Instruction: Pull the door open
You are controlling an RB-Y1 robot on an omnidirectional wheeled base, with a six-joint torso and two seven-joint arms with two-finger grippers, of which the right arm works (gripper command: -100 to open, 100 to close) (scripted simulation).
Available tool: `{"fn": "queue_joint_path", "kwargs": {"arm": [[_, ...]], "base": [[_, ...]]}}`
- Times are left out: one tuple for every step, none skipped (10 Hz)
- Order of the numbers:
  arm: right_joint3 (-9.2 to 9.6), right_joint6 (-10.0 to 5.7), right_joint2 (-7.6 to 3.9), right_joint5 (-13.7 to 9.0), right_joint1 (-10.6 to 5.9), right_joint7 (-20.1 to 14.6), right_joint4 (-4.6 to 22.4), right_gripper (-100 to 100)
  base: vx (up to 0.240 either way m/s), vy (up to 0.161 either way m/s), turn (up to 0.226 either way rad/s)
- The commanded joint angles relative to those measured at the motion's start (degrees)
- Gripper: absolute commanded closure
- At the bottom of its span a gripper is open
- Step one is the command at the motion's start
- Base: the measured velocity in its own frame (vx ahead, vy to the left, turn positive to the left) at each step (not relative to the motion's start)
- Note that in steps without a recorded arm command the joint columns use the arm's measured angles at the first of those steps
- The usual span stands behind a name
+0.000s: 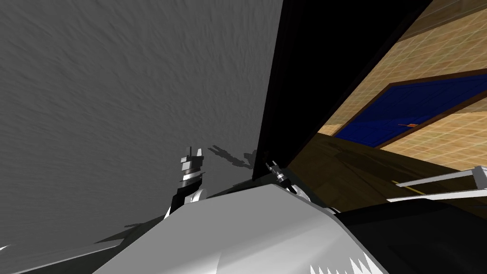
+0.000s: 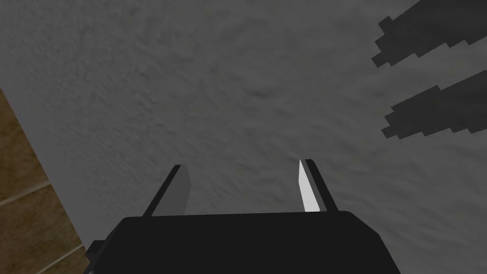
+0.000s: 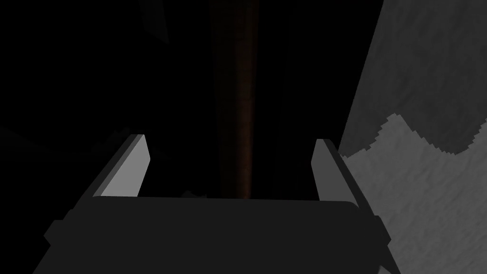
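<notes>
My right gripper hangs close against the edge of the dark door, which rises toward 1 o'clock in the head view beside the grey wall. Its fingers are spread wide, gripping nothing, with a dim brown strip between them. My left gripper, at its 9 o'clock, faces the wall, fingers likewise wide and empty; finger-shaped shadows lie on the plaster.

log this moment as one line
left claw open, facing grey wall | right claw open, aimed at dark brown door edge, nothing clamped | stage: pre-grasp
</notes>
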Motion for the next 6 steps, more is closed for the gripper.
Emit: {"fn": "queue_joint_path", "kwargs": {"arm": [[-0.20, 0.54, 0.32, -0.13, -0.59, 0.37, 0.28, -100], [-0.29, 0.86, 0.47, -0.19, -0.86, 0.53, 0.36, -100], [-0.36, 1.08, 0.58, -0.23, -1.06, 0.63, 0.41, -100], [-0.31, 0.80, 0.48, -0.20, -1.03, 0.54, 0.50, -100], [-0.31, 0.80, 0.48, -0.20, -1.03, 0.54, 0.50, 100], [-0.31, 0.80, 0.48, -0.20, -1.03, 0.54, 0.50, 100]], "base": [[0.198, 0.009, 0.057], [0.203, 0.028, 0.057], [0.132, 0.002, 0.050], [0.012, -0.017, 0.027], [-0.038, -0.011, -0.001], [-0.023, 0.006, -0.011]]}}
